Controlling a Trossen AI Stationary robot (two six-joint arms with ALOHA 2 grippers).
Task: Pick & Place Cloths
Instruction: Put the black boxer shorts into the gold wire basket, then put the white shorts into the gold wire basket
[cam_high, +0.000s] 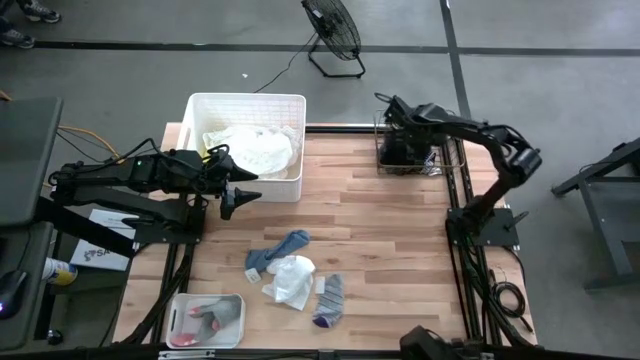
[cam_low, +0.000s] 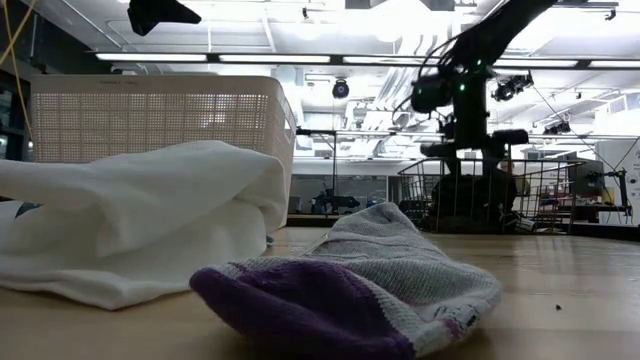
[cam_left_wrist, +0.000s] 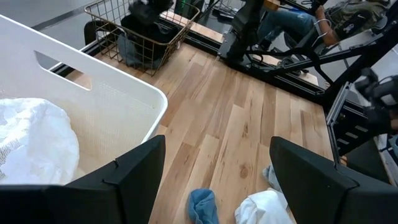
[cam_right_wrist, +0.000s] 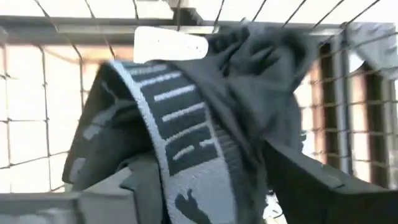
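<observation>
We see the right gripper (cam_high: 392, 112) reaching over the wire basket (cam_high: 408, 150) that stands at the bench's far right corner. In the right wrist view a dark grey garment with a lettered waistband (cam_right_wrist: 186, 124) fills the space just ahead of the fingers (cam_right_wrist: 323, 186), inside the basket's wire walls. The garment drapes over and between them, but the jaws stand apart, not gripping it; it may simply be resting there.

The left gripper (cam_high: 243, 196) hovers just beside the near edge of the white bin (cam_high: 247, 105), which sits at the far left of the bench. Its jaws are spread wide and hold nothing, as the left wrist view shows, with bare wood between the two fingers (cam_left_wrist: 134, 171). A white cloth (cam_high: 250, 148) lies bunched inside the bin.

Toward the near edge of the bench, around the middle, a small group lies loose on the wood: a blue cloth (cam_high: 278, 250), another white cloth (cam_high: 292, 280) touching it, and a grey and purple sock (cam_high: 329, 301) just beside that. A small white tray (cam_high: 205, 322) at the near left corner holds a pink and grey item (cam_high: 213, 320).
</observation>
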